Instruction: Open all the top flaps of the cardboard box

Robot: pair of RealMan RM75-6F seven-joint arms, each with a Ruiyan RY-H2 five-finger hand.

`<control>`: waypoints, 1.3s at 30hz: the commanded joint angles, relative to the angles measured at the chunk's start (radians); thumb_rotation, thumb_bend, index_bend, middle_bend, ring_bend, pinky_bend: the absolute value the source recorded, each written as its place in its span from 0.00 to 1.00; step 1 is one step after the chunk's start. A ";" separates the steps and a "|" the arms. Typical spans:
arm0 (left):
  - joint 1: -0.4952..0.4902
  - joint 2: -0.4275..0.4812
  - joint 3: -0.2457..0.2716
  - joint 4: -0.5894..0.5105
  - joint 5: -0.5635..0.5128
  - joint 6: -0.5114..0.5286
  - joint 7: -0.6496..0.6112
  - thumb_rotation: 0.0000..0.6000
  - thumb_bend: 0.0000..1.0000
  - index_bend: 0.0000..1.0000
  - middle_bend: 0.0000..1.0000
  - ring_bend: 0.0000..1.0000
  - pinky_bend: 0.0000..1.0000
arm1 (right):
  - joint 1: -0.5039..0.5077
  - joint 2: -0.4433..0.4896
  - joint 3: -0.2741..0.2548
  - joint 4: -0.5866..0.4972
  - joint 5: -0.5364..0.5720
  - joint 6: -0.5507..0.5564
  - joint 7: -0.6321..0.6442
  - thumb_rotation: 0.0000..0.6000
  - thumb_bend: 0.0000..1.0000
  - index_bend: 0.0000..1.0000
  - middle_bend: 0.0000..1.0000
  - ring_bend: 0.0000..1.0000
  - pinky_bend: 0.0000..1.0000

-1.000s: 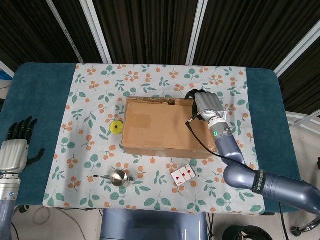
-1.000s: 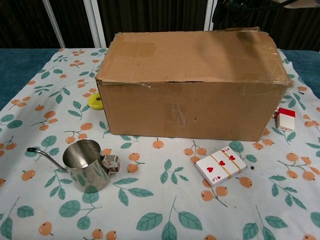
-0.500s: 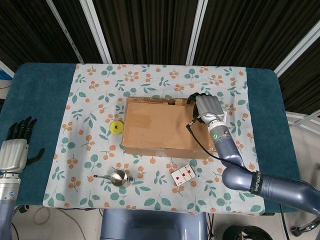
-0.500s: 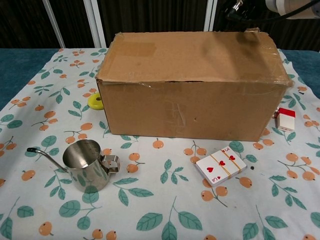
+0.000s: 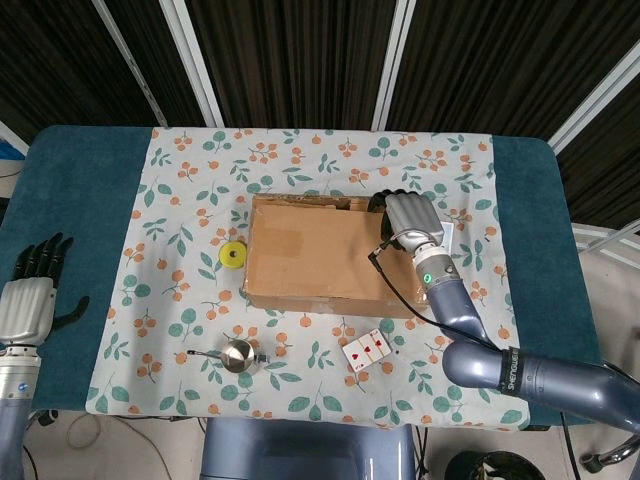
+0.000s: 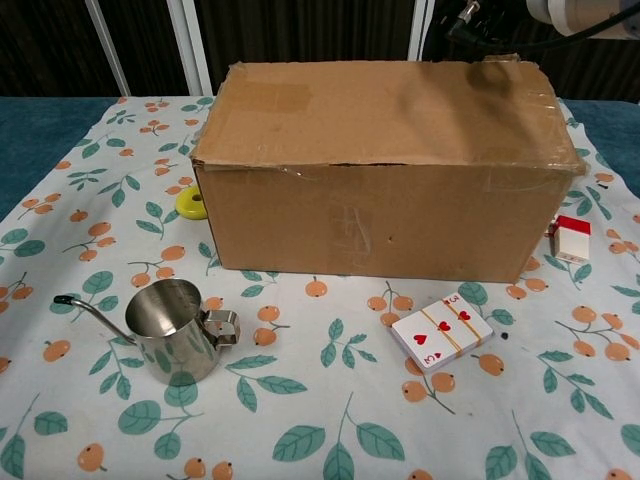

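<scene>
Box (image 5: 325, 252) sitting shut mid-table, right hand (image 5: 408, 216) working at its far right corner.

The cardboard is looking light and stiff, its flaps (image 6: 385, 98) best lifted by a free edge along the far seam, where a gap is showing. The right hand is hanging over that corner, fingers curling down past the edge; whether they are gripping a flap is unclear. The left hand (image 5: 30, 296) is idling well left of the box, fingers spread, holding nothing.

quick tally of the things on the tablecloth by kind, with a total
cardboard box: 1
steel pitcher: 1
playing card deck: 1
yellow disc: 1
small red and white box: 1
flat white-edged item: 1
total: 6
</scene>
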 commanded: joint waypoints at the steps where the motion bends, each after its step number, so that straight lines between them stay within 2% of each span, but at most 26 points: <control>1: 0.001 0.000 -0.002 -0.002 -0.002 -0.004 -0.001 1.00 0.27 0.00 0.00 0.00 0.01 | -0.001 -0.001 -0.007 0.005 0.007 -0.002 -0.001 1.00 1.00 0.38 0.32 0.28 0.29; 5: 0.003 0.001 -0.005 -0.004 -0.003 -0.007 -0.001 1.00 0.27 0.00 0.00 0.00 0.01 | 0.001 -0.002 -0.013 0.013 0.019 -0.005 -0.005 1.00 1.00 0.38 0.33 0.28 0.29; 13: 0.005 0.001 -0.011 -0.008 -0.007 -0.018 -0.001 1.00 0.27 0.00 0.00 0.00 0.01 | 0.011 -0.008 -0.020 0.035 0.021 -0.007 -0.015 1.00 1.00 0.39 0.37 0.36 0.32; 21: 0.008 0.004 -0.017 -0.012 -0.012 -0.024 -0.005 1.00 0.27 0.00 0.00 0.00 0.01 | 0.018 -0.015 -0.029 0.047 0.034 -0.013 -0.024 1.00 1.00 0.39 0.37 0.36 0.32; 23: 0.009 0.004 -0.018 -0.014 -0.014 -0.027 -0.007 1.00 0.27 0.00 0.00 0.00 0.01 | 0.019 -0.014 -0.032 0.045 0.041 -0.015 -0.027 1.00 1.00 0.41 0.40 0.39 0.32; 28: 0.010 0.006 -0.021 -0.018 -0.018 -0.032 -0.010 1.00 0.27 0.00 0.00 0.00 0.01 | 0.019 -0.009 -0.031 0.036 0.035 -0.004 -0.028 1.00 1.00 0.54 0.56 0.54 0.42; 39: 0.012 0.005 -0.024 -0.022 -0.019 -0.038 -0.012 1.00 0.27 0.00 0.00 0.00 0.00 | 0.032 0.023 0.019 -0.014 0.011 0.020 -0.011 1.00 1.00 0.55 0.59 0.57 0.44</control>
